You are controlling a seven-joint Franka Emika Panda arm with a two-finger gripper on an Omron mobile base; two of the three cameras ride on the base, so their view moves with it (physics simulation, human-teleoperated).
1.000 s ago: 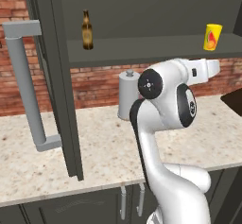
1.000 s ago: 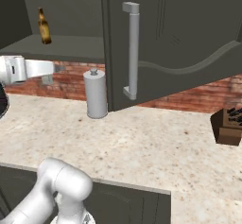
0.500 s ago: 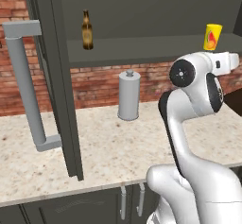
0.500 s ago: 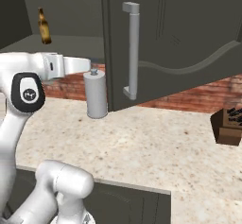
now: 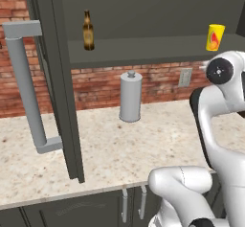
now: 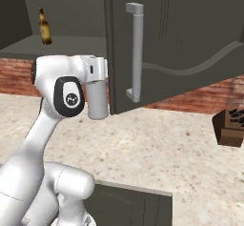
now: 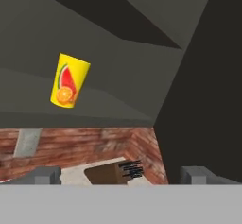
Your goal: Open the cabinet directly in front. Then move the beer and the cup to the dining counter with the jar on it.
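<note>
Inside the open cabinet [image 5: 143, 15], the yellow cup [image 7: 69, 80] stands upright on the shelf. It looks light and smooth; best to grasp its middle. The gripper [image 7: 120, 176] is spread wide, empty.

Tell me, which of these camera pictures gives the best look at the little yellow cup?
The hand view: the cup stands large on the cabinet shelf, its watermelon and orange picture plain. In the left base view it is small, on the shelf's right end above the arm. In the right base view I cannot find it.
</note>
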